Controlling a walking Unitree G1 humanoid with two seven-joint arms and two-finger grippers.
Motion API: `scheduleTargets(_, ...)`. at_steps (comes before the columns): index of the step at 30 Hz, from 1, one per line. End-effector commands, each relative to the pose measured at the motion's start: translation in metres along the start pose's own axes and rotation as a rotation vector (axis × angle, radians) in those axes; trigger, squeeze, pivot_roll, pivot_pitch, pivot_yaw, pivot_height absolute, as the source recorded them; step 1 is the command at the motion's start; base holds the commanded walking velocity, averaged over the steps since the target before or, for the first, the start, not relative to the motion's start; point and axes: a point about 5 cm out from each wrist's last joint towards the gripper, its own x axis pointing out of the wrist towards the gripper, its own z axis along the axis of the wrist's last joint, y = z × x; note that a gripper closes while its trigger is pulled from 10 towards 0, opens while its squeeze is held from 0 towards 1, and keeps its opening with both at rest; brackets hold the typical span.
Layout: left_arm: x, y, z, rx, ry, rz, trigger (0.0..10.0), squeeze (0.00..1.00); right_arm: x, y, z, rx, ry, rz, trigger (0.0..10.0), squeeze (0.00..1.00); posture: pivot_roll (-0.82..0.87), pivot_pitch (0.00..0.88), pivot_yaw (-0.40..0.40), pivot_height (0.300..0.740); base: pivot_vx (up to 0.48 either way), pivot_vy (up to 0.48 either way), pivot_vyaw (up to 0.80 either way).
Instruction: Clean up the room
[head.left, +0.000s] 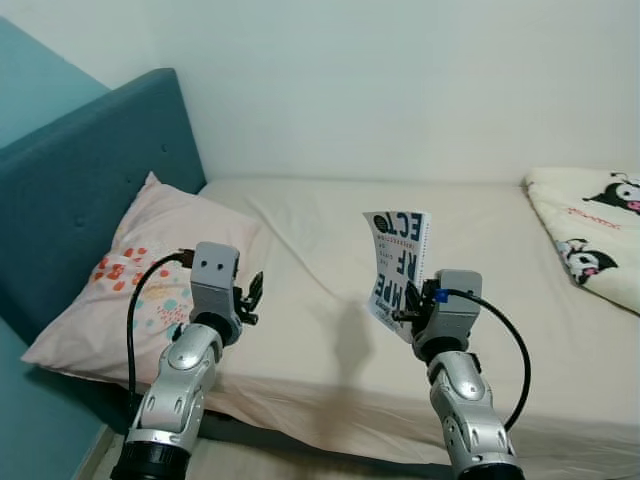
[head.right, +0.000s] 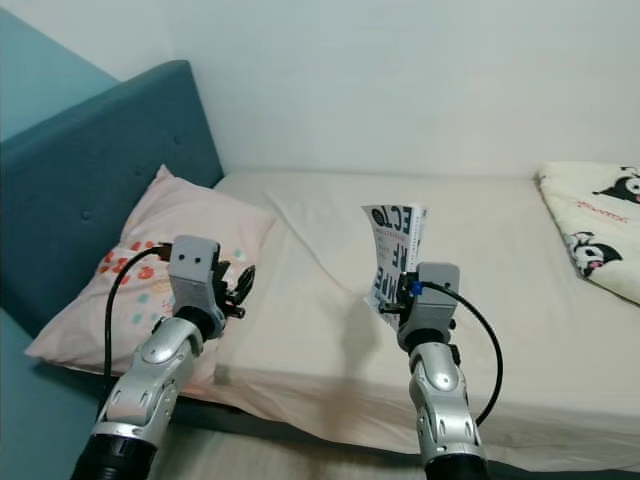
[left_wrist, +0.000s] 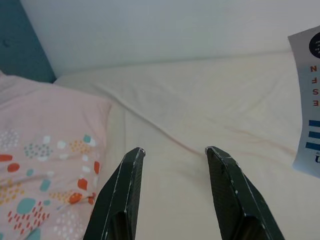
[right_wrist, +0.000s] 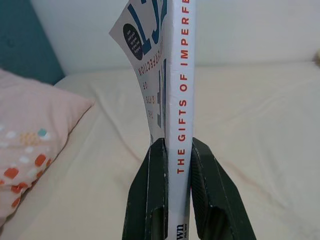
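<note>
On the left we see a teal padded headboard (head.left: 90, 170) with a pale pink pillow (head.left: 150, 270), dotted with orange and teal shapes, leaning against it at the head of the bed (head.left: 300, 330). Our left hand (head.left: 250, 298) hovers over the pillow's inner edge, near the front side of the mattress. Its wrist view tells us what the head views leave vague: the two black fingers (left_wrist: 122, 195) stand apart with bare cream sheet between them, grasping nothing.

Further right, our right hand (head.left: 412, 312) is raised above the cream sheet and grips a white paperback book (head.left: 398, 268) by its lower end, the book standing upright and clear of the bed. From the head we read large dark blue letters on the cover, which curls slightly. The right wrist view adds the spine, pinched between the two fingers (right_wrist: 150, 195), with red lettering reading "THE GIFTS OF IMPERFE" running along it. A corner of the same book also shows at the edge of the left wrist view.

At the far right of the bed lies a cream blanket (head.left: 590, 225) printed with black-and-white cartoon figures, well apart from both hands.
</note>
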Motion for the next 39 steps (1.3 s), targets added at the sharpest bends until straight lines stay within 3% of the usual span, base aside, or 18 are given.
scheduleTargets(1, 0.002, 0.001, 0.0, -0.019, -0.005, 0.012, 10.0, 0.0, 0.0, 0.004, 0.002, -0.034, -0.001, 0.037, 10.0, 0.0, 0.02, 0.0, 0.015, 0.74, 0.0, 0.0, 0.0)
scheduleTargets(6, 0.002, 0.0, 0.0, -0.026, -0.008, 0.01, 10.0, 0.0, 0.0, 0.003, 0.002, -0.046, -0.001, 0.042, 10.0, 0.0, 0.02, 0.0, 0.015, 0.74, 0.0, 0.0, 0.0)
scheduleTargets(12, 0.002, -0.001, 0.001, -0.046, -0.016, 0.019, 10.0, 0.0, -0.001, 0.003, 0.002, -0.071, 0.003, 0.064, 10.0, 0.0, 0.01, 0.0, 0.01, 0.74, 0.293, 0.0, 0.8)
scheduleTargets(15, 0.001, -0.001, 0.001, -0.057, -0.017, 0.033, 10.0, 0.0, -0.002, 0.007, -0.002, -0.023, 0.034, 0.103, 10.0, 0.0, 0.01, 0.0, 0.009, 0.74, 0.33, 0.0, 0.0)
scheduleTargets(19, -0.001, 0.002, 0.0, -0.062, -0.016, 0.052, 10.0, 0.0, -0.006, 0.017, -0.007, -0.095, 0.058, 0.183, 10.0, 0.0, 0.01, 0.0, -0.003, 0.74, 0.327, 0.0, 0.0)
scheduleTargets(39, -0.007, 0.011, -0.003, -0.059, -0.014, 0.094, 10.0, 0.0, -0.004, 0.018, -0.004, -0.103, 0.054, 0.194, 10.0, 0.0, 0.02, 0.0, -0.019, 0.74, 0.256, 0.0, 0.0)
